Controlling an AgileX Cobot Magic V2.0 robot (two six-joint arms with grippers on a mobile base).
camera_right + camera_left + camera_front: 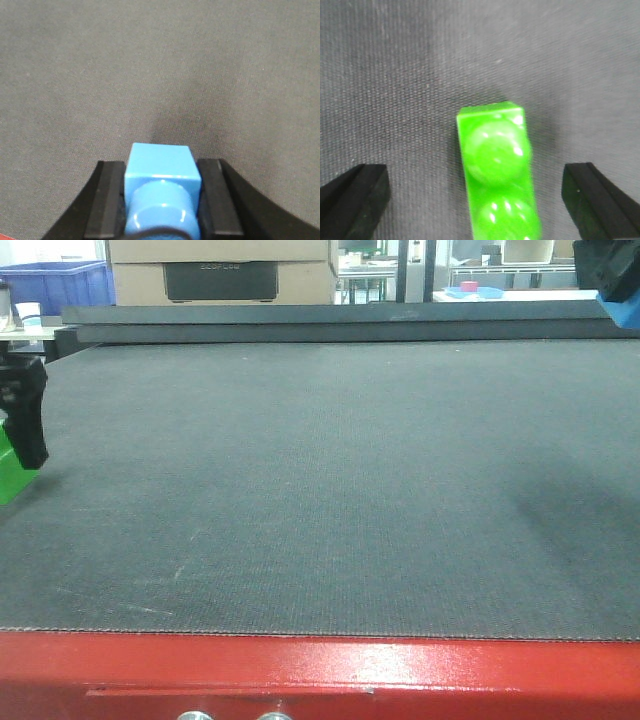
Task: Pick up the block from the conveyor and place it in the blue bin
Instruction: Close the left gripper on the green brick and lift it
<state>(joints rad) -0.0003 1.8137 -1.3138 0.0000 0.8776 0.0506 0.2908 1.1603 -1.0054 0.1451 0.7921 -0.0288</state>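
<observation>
Right, front view: conveyor [330, 490] belt fills most of the frame, w/ its red frame [450, 680] along the bottom. Left gripper [25, 425] is at the far left edge, low over the belt. The green block [10, 475] is partly cut off by the pic edge, just beside the black finger. Can't tell the jaw gap from this angle. Right gripper [605, 270] is in the top right corner, up above the belt, w/ a blue brick [622, 310] poking out below it. Blue bin [58, 285] sits in the bkgd, back left, beyond the belt; a cardboard box [220, 270] is near it.

Left wrist view: jaws wide, fingers [352, 200] at both bottom corners. Green block [497, 165] lies on the belt btwn them, studs up, touching neither, a bit right of ctr.

Right wrist view: jaws narrow, clamped on the blue brick [162, 175], pads [107, 200] tight on both sides. Belt lies under it.
</observation>
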